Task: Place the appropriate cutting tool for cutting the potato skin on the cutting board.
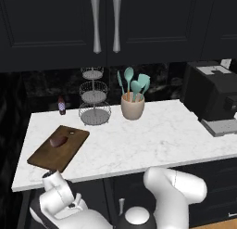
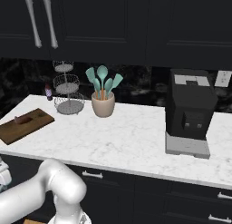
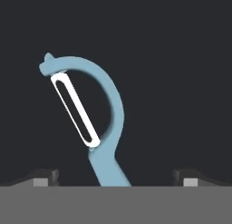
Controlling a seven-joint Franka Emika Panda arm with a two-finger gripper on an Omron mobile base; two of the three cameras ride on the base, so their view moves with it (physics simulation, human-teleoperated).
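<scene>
The cutting tool, a light blue peeler [image 3: 106, 128] with a white metal blade, lies on a flat dark surface in the hand view. My gripper [image 3: 116, 175] is open just above it; the fingertips [image 3: 45, 175] stand far apart, and the handle runs down between them untouched. The dark brown cutting board [image 1: 71, 147] lies at the counter's left end, with the small reddish-brown potato [image 1: 59, 141] on it. Both also show in the right base view, the board [image 2: 31, 125] and the potato [image 2: 21, 120]. My arm reaches down below the counter's front edge, near the board's end.
A wire tiered basket [image 1: 94, 113], a beige crock of teal utensils [image 1: 133, 107] and a small bottle [image 1: 61, 105] stand along the back. A black coffee machine [image 1: 213, 96] occupies the right end. Dark cabinets hang above the white marble counter [image 1: 152, 144].
</scene>
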